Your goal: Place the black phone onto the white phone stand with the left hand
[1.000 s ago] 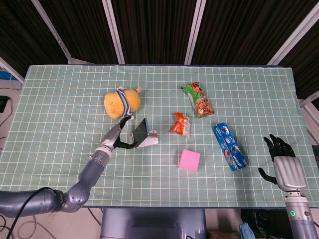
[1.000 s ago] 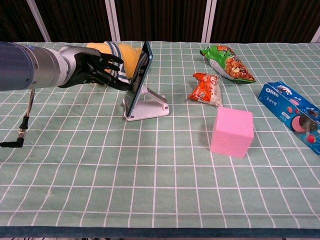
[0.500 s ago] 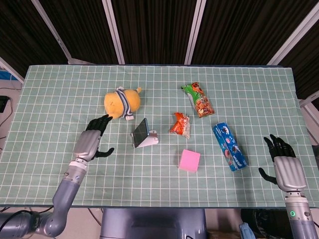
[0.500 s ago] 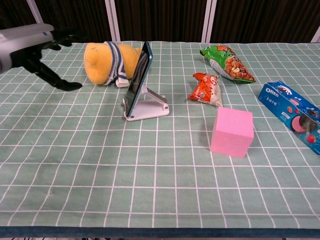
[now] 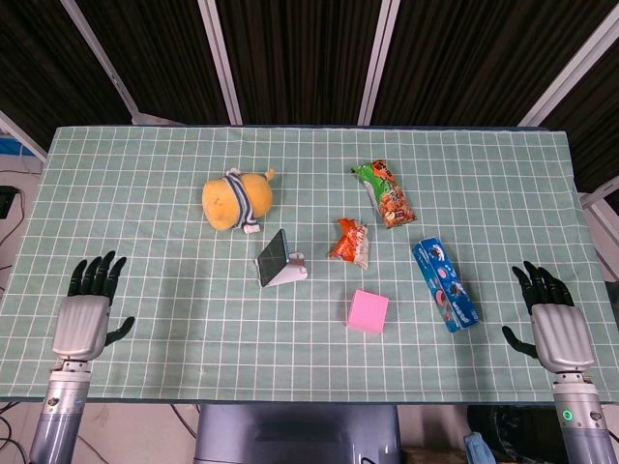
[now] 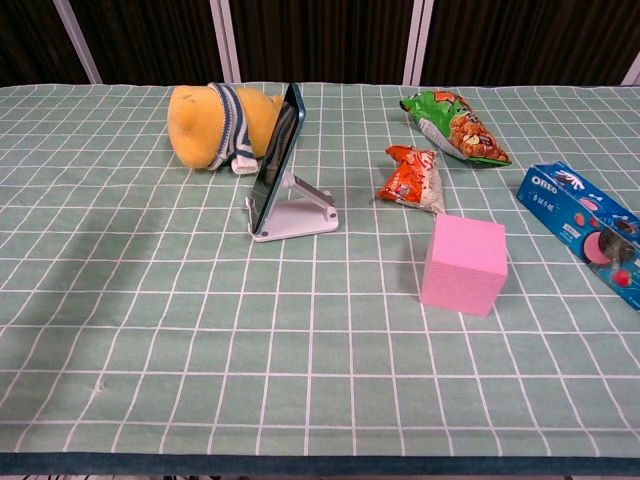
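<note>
Left hand [image 5: 81, 314] has pulled back from beside the phone to the near left edge of the table; it is gone from the chest view entirely. Fingers spread, palm empty, holding nothing. Right hand [image 5: 553, 321] sits at the near right edge as before, fingers apart, also empty.

Nearest object toward the middle of the table from the hands: pink cube [image 6: 464, 263], well right of the left hand. Blue cookie box [image 6: 587, 228] lies just inward of the right hand.

Farther in: black phone [image 6: 277, 157] leans tilted on the white phone stand [image 6: 296, 213], lower edge seated in the stand, untouched by either hand, well to the right of the left hand. Screen side appears to face left-forward, though the head view is too small to confirm. Orange snack packet [image 6: 411, 179] lies right of the stand, apart from it.

Beyond the phone: yellow plush toy [image 6: 218, 125], just behind its upper edge; contact cannot be told. Farthest: green snack bag [image 6: 456, 124].

Green checked tablecloth [image 6: 160, 330] covers the table.
</note>
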`<state>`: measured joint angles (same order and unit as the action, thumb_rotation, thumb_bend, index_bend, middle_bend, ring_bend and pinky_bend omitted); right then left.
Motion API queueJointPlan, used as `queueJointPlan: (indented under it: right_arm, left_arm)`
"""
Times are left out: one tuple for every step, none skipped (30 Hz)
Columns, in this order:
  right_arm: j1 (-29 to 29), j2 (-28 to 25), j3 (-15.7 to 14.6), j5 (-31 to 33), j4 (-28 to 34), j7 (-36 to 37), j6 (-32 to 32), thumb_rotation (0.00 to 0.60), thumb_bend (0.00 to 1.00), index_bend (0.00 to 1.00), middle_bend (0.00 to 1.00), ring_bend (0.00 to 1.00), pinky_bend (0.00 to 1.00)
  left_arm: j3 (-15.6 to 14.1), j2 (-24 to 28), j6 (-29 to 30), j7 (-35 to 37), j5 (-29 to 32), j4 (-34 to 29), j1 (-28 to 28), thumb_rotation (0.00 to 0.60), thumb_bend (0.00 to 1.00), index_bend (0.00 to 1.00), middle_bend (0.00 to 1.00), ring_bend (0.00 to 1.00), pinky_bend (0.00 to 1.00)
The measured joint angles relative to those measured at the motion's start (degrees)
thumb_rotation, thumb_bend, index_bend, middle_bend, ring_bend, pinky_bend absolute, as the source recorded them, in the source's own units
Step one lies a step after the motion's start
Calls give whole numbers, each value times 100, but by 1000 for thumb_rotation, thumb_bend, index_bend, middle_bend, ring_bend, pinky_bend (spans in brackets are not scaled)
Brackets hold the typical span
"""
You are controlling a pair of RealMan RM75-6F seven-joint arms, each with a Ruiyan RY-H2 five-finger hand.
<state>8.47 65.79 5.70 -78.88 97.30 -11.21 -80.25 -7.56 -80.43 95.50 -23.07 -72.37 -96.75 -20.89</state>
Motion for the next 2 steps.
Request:
queueJointPlan:
  right_arm:
    - [1,2,1,4,0,-7,1,600,369,1,0,0,140]
    - [2,4,3,8,0,-16,2,600,369,1,0,0,140]
  left_arm:
    - [39,13,-1,42,-6,16,38,600,155,0,0,0,0]
    - [80,21,-4,66,-7,25,59,600,155,0,0,0,0]
